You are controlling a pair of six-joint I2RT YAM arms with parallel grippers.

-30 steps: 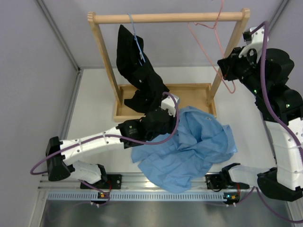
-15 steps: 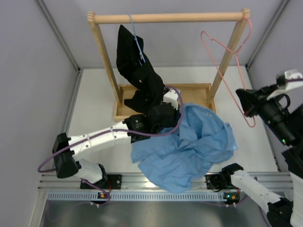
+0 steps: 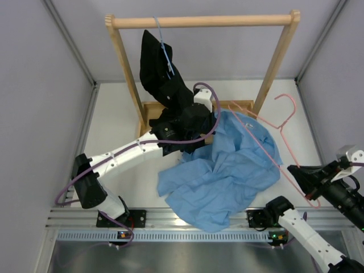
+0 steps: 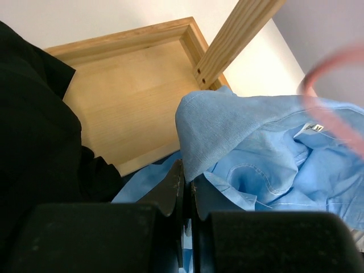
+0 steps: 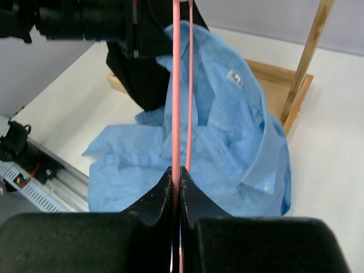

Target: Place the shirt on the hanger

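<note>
**Shirt heaped in front of the wooden rack, pink hanger held over it**

Top view: The light blue button-up shirt of thin, wrinkled cloth lies crumpled on the white table, just in front of the wooden clothes rack. Its collar end touches the rack's tray base. The left gripper sits at that collar end, by the front edge of the tray, pinched on a fold of the cloth. The thin pink wire hanger slants across the shirt's right part, with its hook just right of the foot of the rack's right post. The right gripper, in front of the rack and off to its right, clamps the hanger's near end. A black shirt hangs on a thin light-blue hanger from the rack's bar, near its left post.

Left wrist view: The left gripper has its jaws pressed together, and a fold of the shirt rises from between them. The rack's tray lies right behind the fold. The black shirt fills the left side, and a blurred piece of the pink hanger shows at the right.

Right wrist view: The right gripper is closed tight on the hanger. Two strands of the wire run away from the gripper above the shirt. The rack's post stands beyond the shirt.
</note>
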